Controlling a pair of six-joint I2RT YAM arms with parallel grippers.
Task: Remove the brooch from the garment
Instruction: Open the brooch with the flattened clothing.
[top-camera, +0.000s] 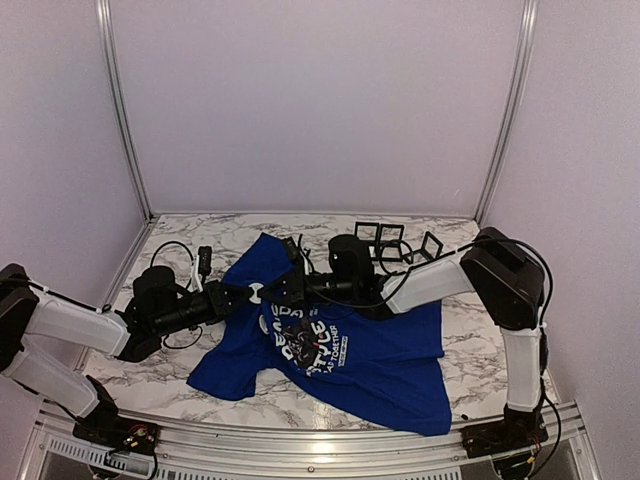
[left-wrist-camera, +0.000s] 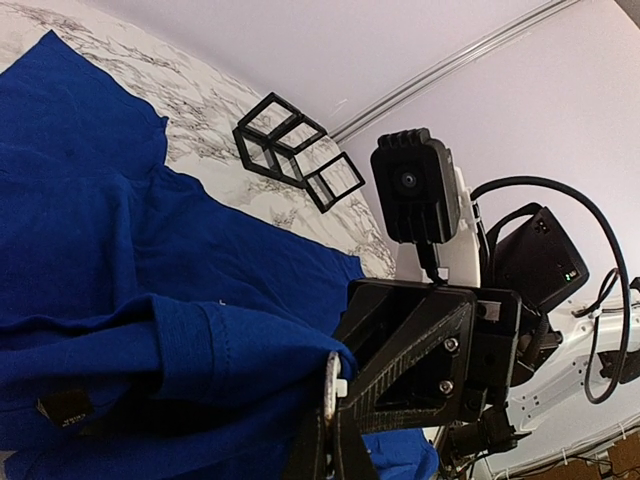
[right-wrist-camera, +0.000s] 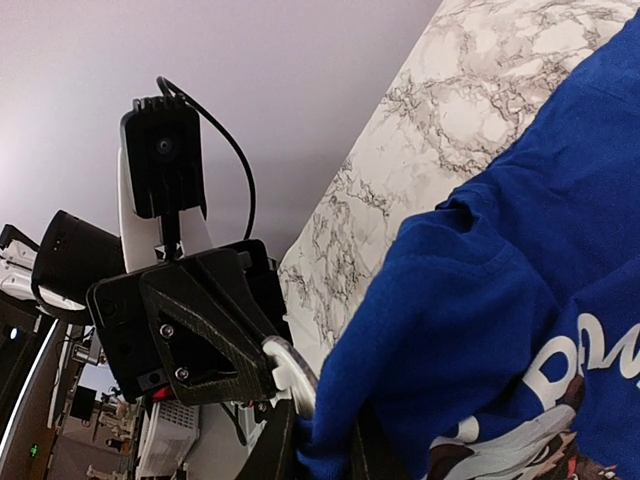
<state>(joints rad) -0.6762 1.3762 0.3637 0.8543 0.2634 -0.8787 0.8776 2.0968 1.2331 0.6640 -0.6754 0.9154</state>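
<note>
Royal-blue panda-print T-shirt (top-camera: 370, 350) is pinched at a raised fold by the right gripper (right-wrist-camera: 320, 440); small white round brooch (right-wrist-camera: 290, 372), at that fold, is clamped by the left gripper (left-wrist-camera: 330, 430). Fabric should be held taut, brooch drawn straight off

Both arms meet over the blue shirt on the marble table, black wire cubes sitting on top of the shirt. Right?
One thing is off. The black wire cubes are not on the blue shirt; they stand on the bare marble table beyond its far edge, with marble showing between them. The left wrist view shows it. The rest stands.
</note>
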